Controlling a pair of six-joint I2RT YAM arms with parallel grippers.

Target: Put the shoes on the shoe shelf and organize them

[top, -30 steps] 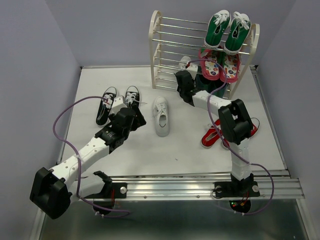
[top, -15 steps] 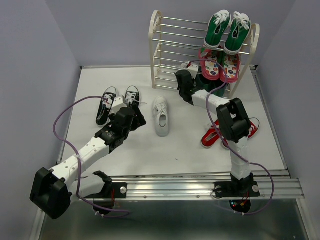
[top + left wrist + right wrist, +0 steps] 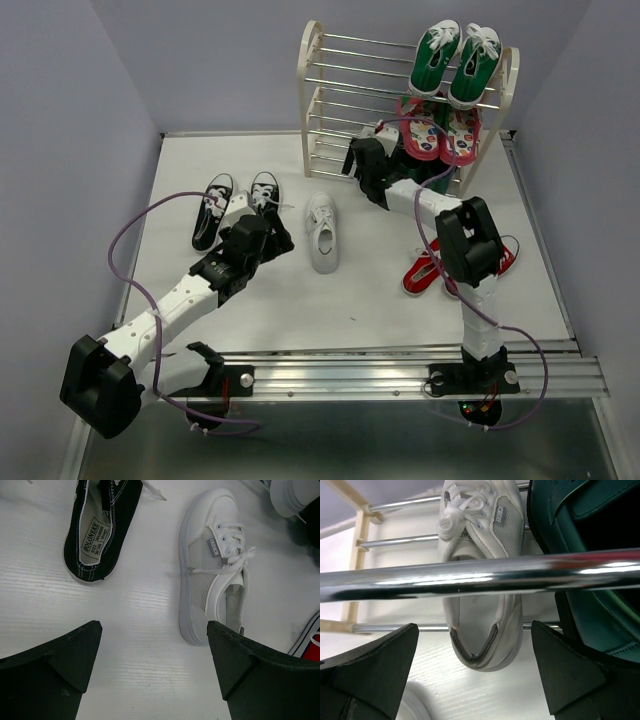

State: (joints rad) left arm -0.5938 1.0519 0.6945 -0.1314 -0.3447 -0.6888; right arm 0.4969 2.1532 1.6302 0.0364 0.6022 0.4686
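On my overhead feed I see a pair of green sneakers [image 3: 456,62] at the far right, side by side, with white laces and white trim. Just below them in that view sits a pair of pink patterned slippers [image 3: 440,132], also side by side, insoles facing up. The white tabletop [image 3: 350,290] is boxed in by pale lavender walls [image 3: 110,70] on the left, back and right. On my left wrist feed its surface shows a faint ribbed grain.
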